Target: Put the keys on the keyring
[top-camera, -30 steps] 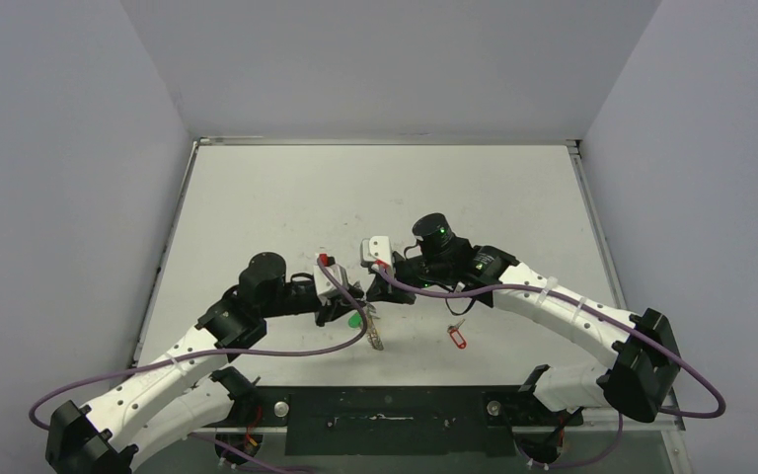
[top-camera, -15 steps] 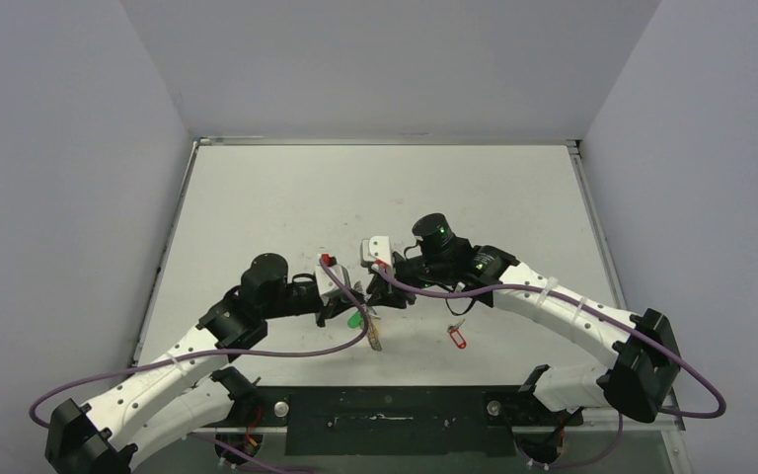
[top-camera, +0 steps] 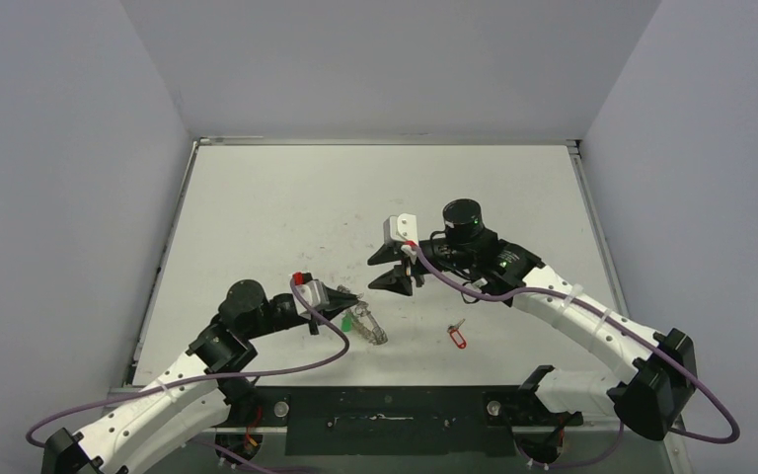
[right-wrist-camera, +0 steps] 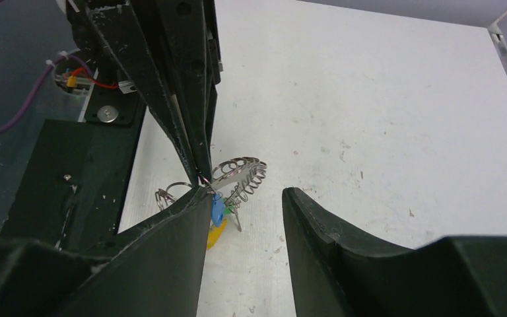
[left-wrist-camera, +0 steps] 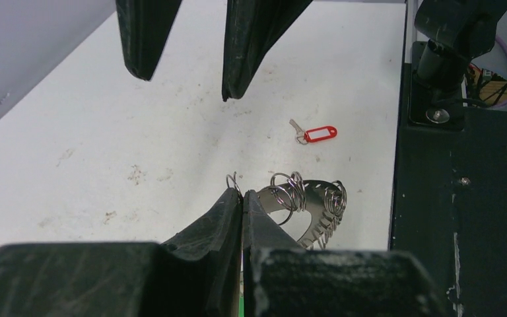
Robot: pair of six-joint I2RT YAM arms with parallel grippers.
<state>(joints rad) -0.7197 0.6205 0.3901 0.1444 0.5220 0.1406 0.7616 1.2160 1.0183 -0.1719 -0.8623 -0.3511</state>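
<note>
The keyring (left-wrist-camera: pixel 307 205) is pinched by one of its small edge loops between the closed fingertips of the left gripper (left-wrist-camera: pixel 241 198) and is held tilted. Whether its lower edge rests on the table (left-wrist-camera: pixel 105 145) cannot be told. A blue tag (right-wrist-camera: pixel 217 208) is seen hanging just below those fingertips, with a yellow tag (right-wrist-camera: pixel 212 236) under it. The right gripper (right-wrist-camera: pixel 245 193) is held open and empty, above the ring and apart from it. The red-tagged key (left-wrist-camera: pixel 313 134) is left flat on the table, beyond the ring and well apart from both pairs of fingers. The hold is judged thin: the single loop could be bent or pulled free if the ring is pushed, and the ring could be swung aside while a key is threaded.
</note>
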